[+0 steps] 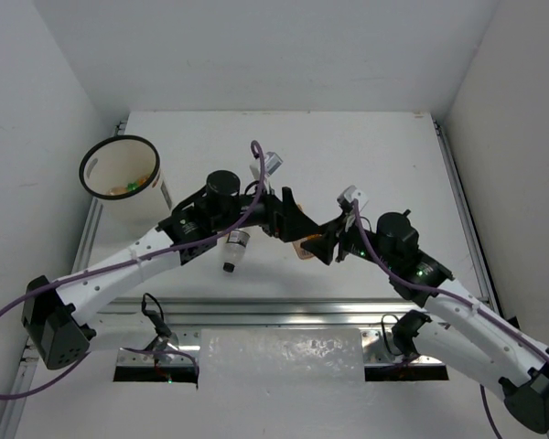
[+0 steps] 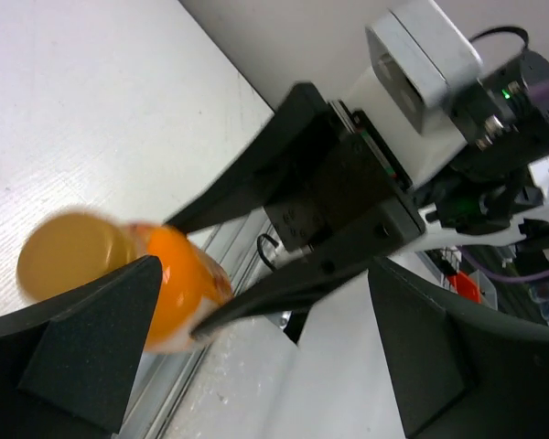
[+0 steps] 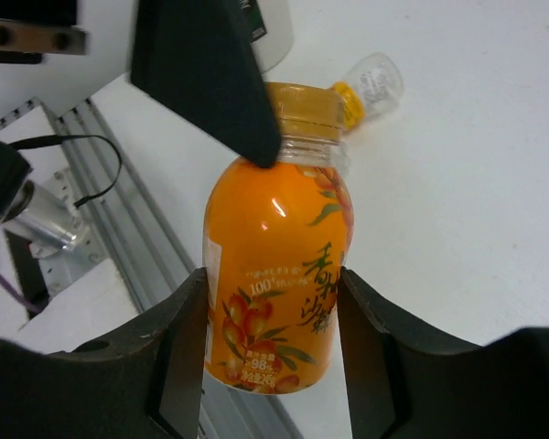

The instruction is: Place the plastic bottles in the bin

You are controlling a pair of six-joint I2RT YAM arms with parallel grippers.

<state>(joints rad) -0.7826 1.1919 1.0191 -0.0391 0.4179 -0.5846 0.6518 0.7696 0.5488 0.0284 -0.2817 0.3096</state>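
The step in hand looks like a hand-over in mid-air at the middle of the overhead view. The right claw (image 3: 273, 285) is clamped on the belly of an orange bottle (image 3: 274, 265), a finger on each side of the label. The left claw (image 2: 261, 302) stands apart, and one of its black fingers (image 3: 206, 73) touches the bottle's neck just under the cap. From the left wrist the same bottle shows cap-first at the lower left of the frame, close to one finger and well clear of the other, so the left claw has no grip on it yet.

By my judgement the next move calls for the left claw to centre on the neck or shoulder and close before the right one lets go; then the left arm must swing to the bin (image 1: 90, 183) at the upper left of the overhead view, which lies on its side of the table (image 1: 366, 155). A slip is the risk if the release comes early, since the bottle is smooth and round.

The bin stands open and upright; inside it small orange and green shapes show at the bottom, likely bottles already dropped, though too small to count.

A clear bottle (image 3: 373, 80) with a yellow cap lies on its side on the table, upper right of the right wrist view, yet to be picked up.
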